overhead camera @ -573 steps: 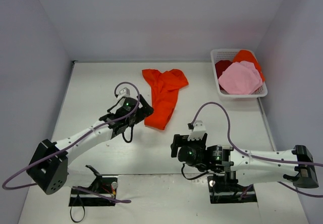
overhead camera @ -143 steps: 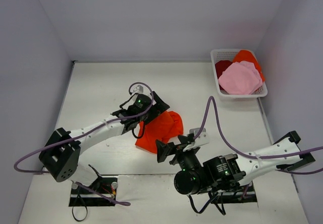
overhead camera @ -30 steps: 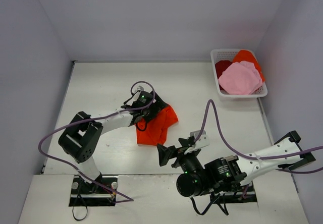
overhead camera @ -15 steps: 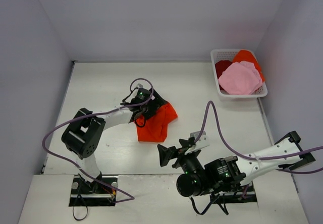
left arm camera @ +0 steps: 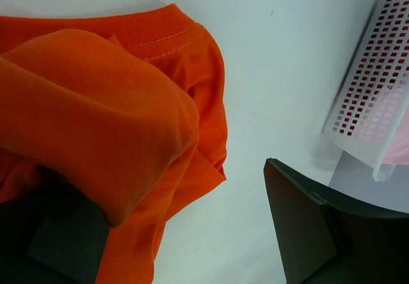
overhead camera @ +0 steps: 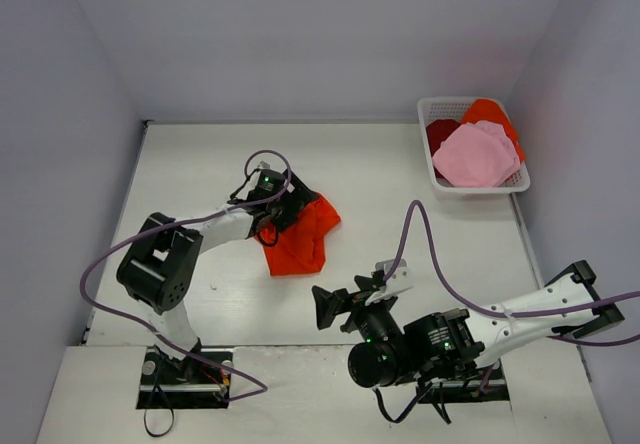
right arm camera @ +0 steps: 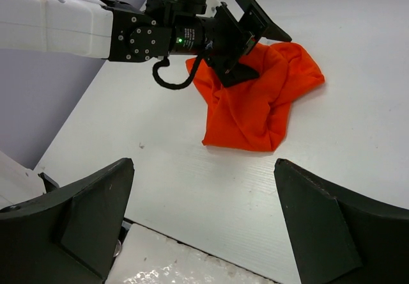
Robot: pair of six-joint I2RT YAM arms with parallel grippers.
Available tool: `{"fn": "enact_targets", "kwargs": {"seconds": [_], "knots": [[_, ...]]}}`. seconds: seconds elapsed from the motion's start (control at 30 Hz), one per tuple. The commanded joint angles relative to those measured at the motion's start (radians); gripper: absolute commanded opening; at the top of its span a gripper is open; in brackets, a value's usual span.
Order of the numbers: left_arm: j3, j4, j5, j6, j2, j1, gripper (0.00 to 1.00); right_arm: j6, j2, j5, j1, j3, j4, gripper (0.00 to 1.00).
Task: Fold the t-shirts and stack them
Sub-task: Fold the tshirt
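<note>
A bright orange-red t-shirt lies crumpled at the table's middle. It also shows in the left wrist view and the right wrist view. My left gripper is open at the shirt's far left corner. One finger is under a hump of cloth and the other finger is bare above the table. My right gripper is open and empty, raised over the near part of the table, short of the shirt. A pink t-shirt, a dark red one and another orange one lie in the basket.
A white lattice basket stands at the far right corner, and its wall shows in the left wrist view. Grey walls close the table on three sides. The left arm's cable loops over the shirt's left edge.
My left gripper has moved right and slightly farther, and the orange-red shirt has shifted. My right arm has moved up.
</note>
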Motion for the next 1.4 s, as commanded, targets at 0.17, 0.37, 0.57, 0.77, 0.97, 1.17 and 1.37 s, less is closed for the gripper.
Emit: {"fn": "enact_targets", "kwargs": {"seconds": [0.17,0.37,0.57,0.77,0.97,1.17,1.37], "knots": [[-0.019,-0.006,0.002,0.032,-0.118,0.010,0.86,-0.030,0.009,0.027,-0.009,0.035,0.017,0.92],[-0.010,-0.080,-0.032,0.095,-0.186,0.010,0.86,-0.075,0.007,-0.001,-0.026,0.091,0.014,0.89],[0.019,-0.216,-0.078,0.159,-0.262,0.010,0.86,-0.067,-0.027,-0.016,-0.072,0.093,0.014,0.87],[0.042,-0.330,-0.165,0.242,-0.400,0.010,0.86,-0.119,-0.025,-0.053,-0.173,0.121,0.012,0.88],[0.082,-0.442,-0.273,0.349,-0.532,0.010,0.86,-0.236,0.039,-0.081,-0.269,0.190,0.012,0.88],[0.076,-0.543,-0.374,0.428,-0.626,0.010,0.86,-0.386,0.206,-0.287,-0.472,0.269,0.030,0.88],[0.013,-0.546,-0.430,0.486,-0.735,0.012,0.86,-0.495,0.400,-0.317,-0.566,0.370,0.041,0.88]]}}
